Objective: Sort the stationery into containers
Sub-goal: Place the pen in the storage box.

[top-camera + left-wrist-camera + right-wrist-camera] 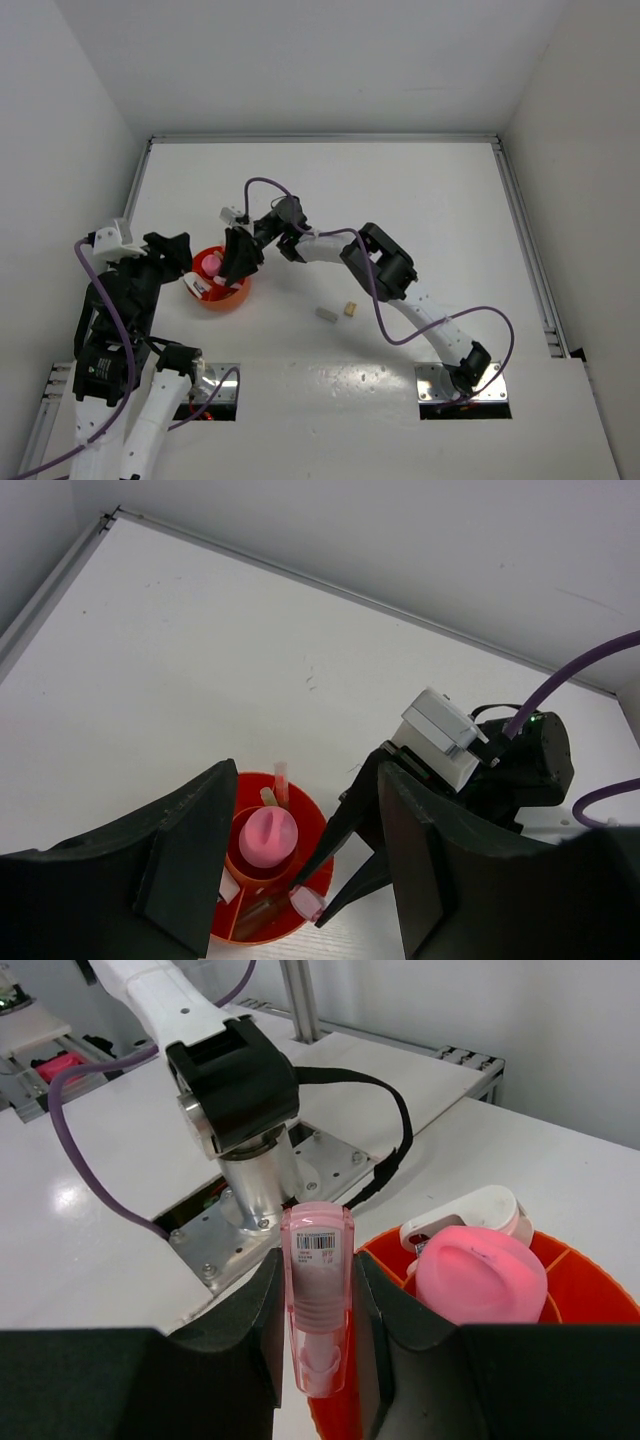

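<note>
Fingers point(245, 1320) of the right gripper point(318, 1295) are clamped on a translucent pink tube point(318, 1260) with a barcode label. They hold it lengthwise, just over the rim of the divided orange bowl point(590, 1295), presumably to drop it into a compartment beside the round pink cap point(480, 1275). At the bowl's 10 o'clock the left gripper point(305, 790) hovers, jaws apart and empty. A white eraser point(326, 314) and a yellow eraser point(350, 308) wait on the table around 4 o'clock.

Bright, even overhead light; soft shadows; faint glare on table point(360, 375); wrist-view foregrounds slightly soft.
</note>
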`<state>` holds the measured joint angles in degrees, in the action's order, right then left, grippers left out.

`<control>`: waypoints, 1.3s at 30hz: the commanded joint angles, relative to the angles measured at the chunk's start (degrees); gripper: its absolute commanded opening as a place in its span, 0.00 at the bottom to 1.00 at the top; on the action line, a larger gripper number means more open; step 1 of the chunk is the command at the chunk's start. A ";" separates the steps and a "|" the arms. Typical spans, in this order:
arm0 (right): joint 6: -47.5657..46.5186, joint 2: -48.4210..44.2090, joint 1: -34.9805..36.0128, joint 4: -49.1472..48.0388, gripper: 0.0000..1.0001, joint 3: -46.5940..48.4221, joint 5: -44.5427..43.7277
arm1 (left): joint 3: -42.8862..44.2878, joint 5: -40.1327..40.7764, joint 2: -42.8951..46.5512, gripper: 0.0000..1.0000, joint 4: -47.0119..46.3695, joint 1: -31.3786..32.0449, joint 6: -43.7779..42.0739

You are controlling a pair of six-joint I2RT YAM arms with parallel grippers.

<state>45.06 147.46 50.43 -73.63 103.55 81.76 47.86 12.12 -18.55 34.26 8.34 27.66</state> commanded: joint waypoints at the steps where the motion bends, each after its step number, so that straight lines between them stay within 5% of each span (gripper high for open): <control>1: -3.40 2.04 0.01 -26.31 0.00 2.10 3.15 | 2.33 0.62 -0.70 0.64 -0.77 0.54 0.38; 15: -4.98 2.57 0.01 -24.46 0.00 5.00 2.62 | 2.33 0.62 -1.32 0.64 -1.30 0.54 0.38; 22: -4.45 2.57 0.01 -24.99 0.29 3.86 3.14 | 2.33 0.62 -1.32 0.64 -1.30 0.54 0.38; 31: -4.45 2.04 0.01 -25.52 0.47 2.81 3.15 | 2.33 0.10 -1.32 0.64 -1.30 0.54 0.38; 36: -3.32 0.91 0.01 -26.65 0.44 1.75 3.15 | 2.33 0.10 -0.79 0.64 -1.30 0.54 0.38; 39: -2.09 -1.37 0.01 -28.14 0.32 -0.36 3.15 | 2.33 -0.42 -0.79 0.64 -1.30 0.54 0.38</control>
<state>43.46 150.08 50.43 -73.78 104.88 84.23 48.27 12.27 -19.40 34.26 8.34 27.68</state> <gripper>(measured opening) 0.374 0.637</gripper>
